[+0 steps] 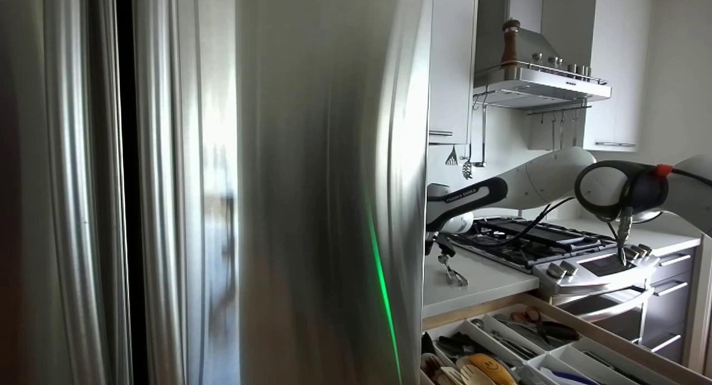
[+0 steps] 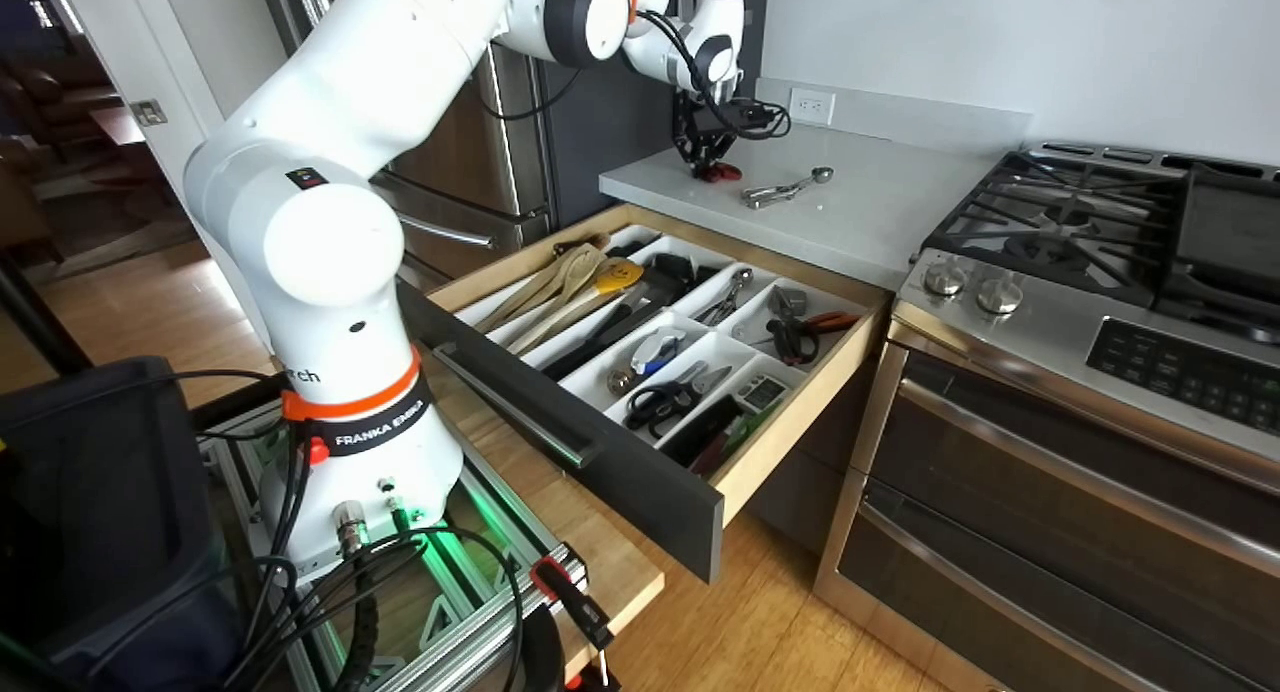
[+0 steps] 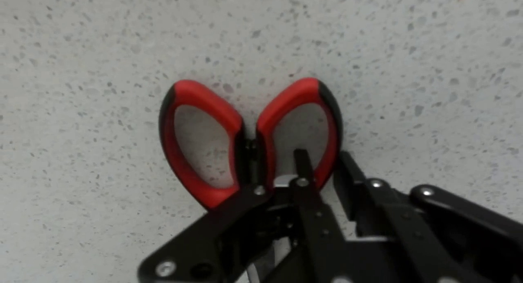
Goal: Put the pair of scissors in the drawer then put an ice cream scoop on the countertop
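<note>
The red-and-black scissors (image 3: 206, 97) lie on the pale countertop (image 2: 900, 147). Their red handles also show in an exterior view (image 2: 724, 173); the blades are mostly hidden under my gripper (image 3: 323, 154). One finger is inside the right handle loop, the other just outside it, with a narrow gap between. The rim lies in that gap, but whether both fingers press on it is unclear. The gripper is low at the counter's left end (image 2: 706, 162). A silver ice cream scoop (image 2: 788, 189) lies on the countertop beside it. The drawer (image 2: 785, 447) is open below.
The drawer's white trays hold wooden spoons (image 2: 575, 272), black-handled scissors (image 2: 660, 402), an orange-handled tool (image 2: 830, 322) and a metal scoop-like tool (image 2: 735, 287). A gas hob (image 2: 1070, 227) stands to the right. A steel fridge (image 1: 311, 179) hides part of the arm and drawer.
</note>
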`<action>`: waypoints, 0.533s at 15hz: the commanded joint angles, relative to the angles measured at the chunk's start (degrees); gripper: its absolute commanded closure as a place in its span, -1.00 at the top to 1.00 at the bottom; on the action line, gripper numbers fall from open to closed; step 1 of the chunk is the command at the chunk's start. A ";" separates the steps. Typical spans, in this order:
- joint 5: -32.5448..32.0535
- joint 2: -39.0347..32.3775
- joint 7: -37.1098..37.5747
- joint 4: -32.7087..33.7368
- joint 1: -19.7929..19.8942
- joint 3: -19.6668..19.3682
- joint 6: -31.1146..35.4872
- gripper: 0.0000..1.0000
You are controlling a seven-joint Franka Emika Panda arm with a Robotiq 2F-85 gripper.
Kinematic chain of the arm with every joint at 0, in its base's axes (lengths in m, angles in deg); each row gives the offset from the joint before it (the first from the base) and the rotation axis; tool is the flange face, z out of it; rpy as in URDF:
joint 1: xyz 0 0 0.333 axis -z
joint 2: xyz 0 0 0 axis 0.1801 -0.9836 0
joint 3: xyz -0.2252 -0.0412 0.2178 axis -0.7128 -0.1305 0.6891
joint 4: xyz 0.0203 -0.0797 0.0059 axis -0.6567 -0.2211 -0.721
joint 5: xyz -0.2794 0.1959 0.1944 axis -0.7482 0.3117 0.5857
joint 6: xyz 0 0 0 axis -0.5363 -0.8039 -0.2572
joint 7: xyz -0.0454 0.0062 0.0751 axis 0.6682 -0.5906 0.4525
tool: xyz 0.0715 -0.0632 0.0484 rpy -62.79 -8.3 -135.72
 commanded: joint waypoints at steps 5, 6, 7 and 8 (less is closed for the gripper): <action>0.46 1.18 2.86 -1.07 1.00 -2.06 -1.67 -0.95; 0.81 1.83 3.15 -1.60 1.48 -1.92 -2.18 -0.95; 1.59 3.12 3.11 -2.66 2.39 -1.38 -3.21 -0.95; 2.54 3.80 2.90 -3.17 3.28 -0.84 -3.96 -0.95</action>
